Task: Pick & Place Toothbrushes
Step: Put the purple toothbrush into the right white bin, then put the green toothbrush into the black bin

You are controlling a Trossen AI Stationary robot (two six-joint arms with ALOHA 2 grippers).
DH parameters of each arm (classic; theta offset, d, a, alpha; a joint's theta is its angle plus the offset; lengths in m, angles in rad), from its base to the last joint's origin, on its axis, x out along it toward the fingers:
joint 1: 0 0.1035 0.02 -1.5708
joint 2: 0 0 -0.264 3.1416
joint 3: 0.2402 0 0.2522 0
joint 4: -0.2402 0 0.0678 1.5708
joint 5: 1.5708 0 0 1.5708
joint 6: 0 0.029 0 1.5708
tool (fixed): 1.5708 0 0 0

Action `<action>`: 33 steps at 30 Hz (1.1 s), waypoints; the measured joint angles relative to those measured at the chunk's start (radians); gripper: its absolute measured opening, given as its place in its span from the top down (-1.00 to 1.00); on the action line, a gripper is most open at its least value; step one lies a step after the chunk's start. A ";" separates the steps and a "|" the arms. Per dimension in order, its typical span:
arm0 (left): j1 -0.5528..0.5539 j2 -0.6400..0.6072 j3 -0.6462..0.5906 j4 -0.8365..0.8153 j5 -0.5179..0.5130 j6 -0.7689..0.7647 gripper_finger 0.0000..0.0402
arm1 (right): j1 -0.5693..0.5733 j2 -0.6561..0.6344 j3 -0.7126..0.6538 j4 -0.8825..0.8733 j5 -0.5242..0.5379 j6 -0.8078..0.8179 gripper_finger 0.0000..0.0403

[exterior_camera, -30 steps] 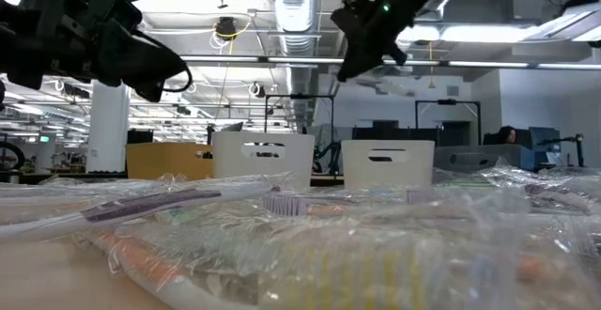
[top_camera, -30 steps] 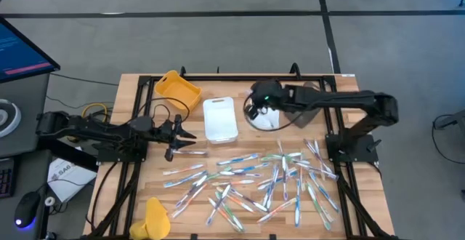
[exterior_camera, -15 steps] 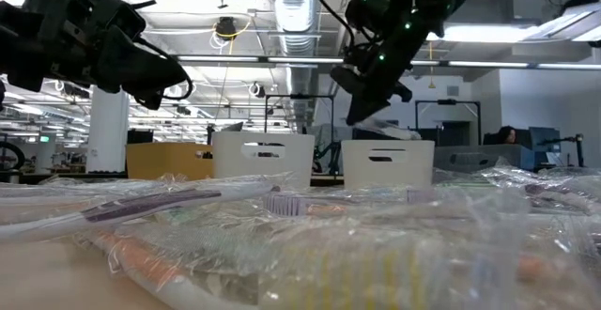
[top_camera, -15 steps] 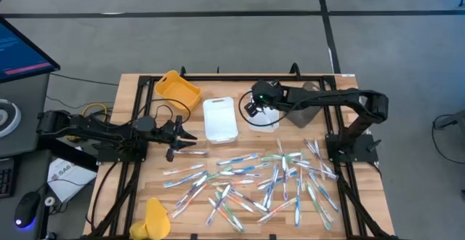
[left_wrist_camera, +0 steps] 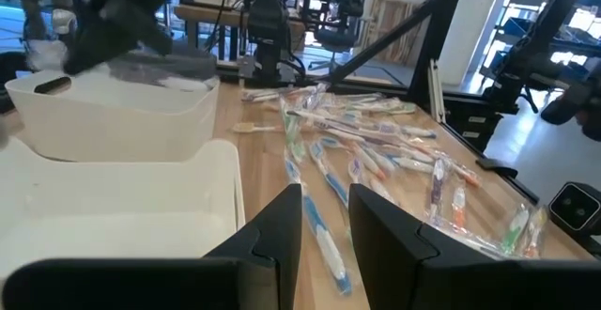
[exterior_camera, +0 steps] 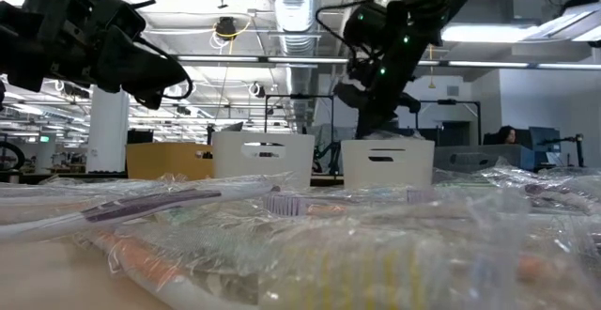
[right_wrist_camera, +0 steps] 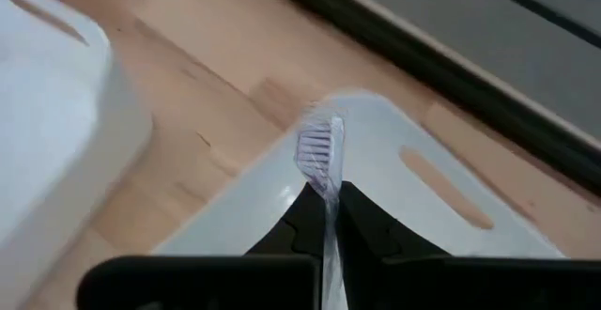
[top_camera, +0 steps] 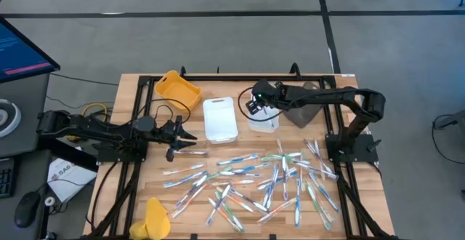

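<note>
My right gripper (right_wrist_camera: 324,218) is pinched nearly shut on a toothbrush (right_wrist_camera: 322,164), the handle clamped between my fingers (right_wrist_camera: 371,227) and the bristled head standing out past the tips. Beneath those tips is a white tray (right_wrist_camera: 441,193), and the brush head hangs over its side rim by the far corner. From above, this gripper (top_camera: 254,103) sits over that tray (top_camera: 267,124), with a second white tray (top_camera: 220,118) just beside it on the left-arm side and a yellow tray (top_camera: 176,89) farther off beyond that one.

I judge this to be the placing step: the brush is carried and poised above the bin, not yet let go. The next move calls for easing a little lower and further over the tray's inside, so the whole length clears the rim, then spreading the fingers so the brush drops flat. Released too near the edge, it could tip out onto the wood.

My left gripper (left_wrist_camera: 324,211) waits off to the side, its fingers (left_wrist_camera: 286,221) narrowly parted. A blue-handled brush (left_wrist_camera: 324,230) lies in line with the gap between them; I cannot tell whether they grip it or hover above it. One white tray's edge is just beside these fingers.

The remaining toothbrushes (top_camera: 261,185) lie scattered in wrappers across the table (top_camera: 134,87), well apart from my right fingertips.
</note>
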 joint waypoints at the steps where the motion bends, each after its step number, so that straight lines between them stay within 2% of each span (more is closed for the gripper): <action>1: 0.000 0.000 0.000 0.002 0.000 0.000 0.57 | 0.000 0.012 0.000 0.006 0.000 0.000 0.98; 9: 0.000 0.000 0.000 0.002 0.000 0.006 0.57 | -0.004 0.097 0.006 0.023 -0.004 0.026 0.91; 21: 0.000 0.000 0.000 0.002 0.000 0.027 0.57 | -0.003 0.096 0.031 -0.011 -0.005 0.062 0.30; 24: 0.000 0.000 0.000 0.001 0.000 0.027 0.57 | 0.001 0.096 0.092 -0.094 -0.008 0.028 0.13; 27: 0.000 0.000 0.000 0.000 0.000 0.027 0.57 | 0.024 0.096 0.188 -0.272 -0.029 0.004 0.01; 33: 0.000 0.000 0.000 -0.001 0.000 0.027 0.57 | 0.130 0.096 0.377 -0.647 -0.039 0.068 -0.05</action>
